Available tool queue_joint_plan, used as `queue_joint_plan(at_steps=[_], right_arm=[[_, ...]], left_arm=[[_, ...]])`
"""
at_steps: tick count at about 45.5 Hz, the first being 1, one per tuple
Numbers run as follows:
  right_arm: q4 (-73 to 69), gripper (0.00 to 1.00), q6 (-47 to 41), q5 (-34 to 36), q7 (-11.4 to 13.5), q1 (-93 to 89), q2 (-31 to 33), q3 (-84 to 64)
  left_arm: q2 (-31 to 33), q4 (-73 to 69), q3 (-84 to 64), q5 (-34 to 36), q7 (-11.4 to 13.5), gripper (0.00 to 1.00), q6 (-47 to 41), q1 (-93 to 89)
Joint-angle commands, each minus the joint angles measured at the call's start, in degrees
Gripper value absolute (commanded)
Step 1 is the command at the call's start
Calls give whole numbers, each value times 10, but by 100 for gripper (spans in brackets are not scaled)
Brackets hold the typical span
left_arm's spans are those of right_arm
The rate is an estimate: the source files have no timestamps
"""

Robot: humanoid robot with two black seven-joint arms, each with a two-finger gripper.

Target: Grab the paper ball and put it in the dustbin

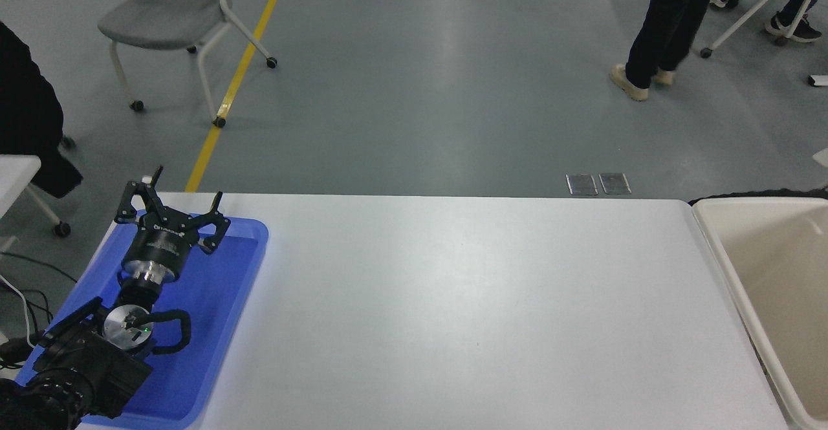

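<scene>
The dustbin (718, 249), a cream-white tub with a beige inside, stands at the table's right edge and is partly cut off by the picture's edge. The part of its inside that shows holds nothing. The paper ball is out of view. My right arm and gripper are out of view. My left gripper (184, 200) is parked at the lower left over the blue tray (249, 249), with its fingers spread open and empty.
A white table (466, 313) fills the middle. A person's legs (666, 22) stand on the floor at the top right. A grey wheeled chair (174, 16) is at the top left, another chair at the top right. A dark garment hangs at the left edge.
</scene>
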State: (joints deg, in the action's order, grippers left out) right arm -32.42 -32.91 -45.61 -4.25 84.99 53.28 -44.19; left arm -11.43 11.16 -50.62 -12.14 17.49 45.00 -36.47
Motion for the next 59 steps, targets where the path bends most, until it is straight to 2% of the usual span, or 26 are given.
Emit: queue_joint_plan(at_steps=[1,10,27,30,31,33,34,37,59], right_arm=[[223,0,57,24,-26,-282,-92,176],[253,0,149,129,-20,-390,-171,183],[252,0,231,182,-16,-453,-253,191],[252,19,238,184,-15,-454,-259,192],[251,31,240,184,-13,-454,-259,195],[250,81,244,184,-7,-454,-260,205],[250,100,243,184,-3,-454,-260,209],[250,100,244,184,3,-454,-262,217],[249,100,246,184,0,-446,-256,228]], left_arm=[[0,0,0,0,0,100,0,0],[0,0,0,0,0,100,0,-1],[0,0,0,0,0,100,0,-1],[0,0,0,0,0,100,0,-1],[0,0,0,0,0,100,0,0],[0,0,0,0,0,100,0,-1],[0,2,0,0,0,100,0,-1],[0,0,0,0,0,100,0,-1],[0,0,0,0,0,100,0,0]])
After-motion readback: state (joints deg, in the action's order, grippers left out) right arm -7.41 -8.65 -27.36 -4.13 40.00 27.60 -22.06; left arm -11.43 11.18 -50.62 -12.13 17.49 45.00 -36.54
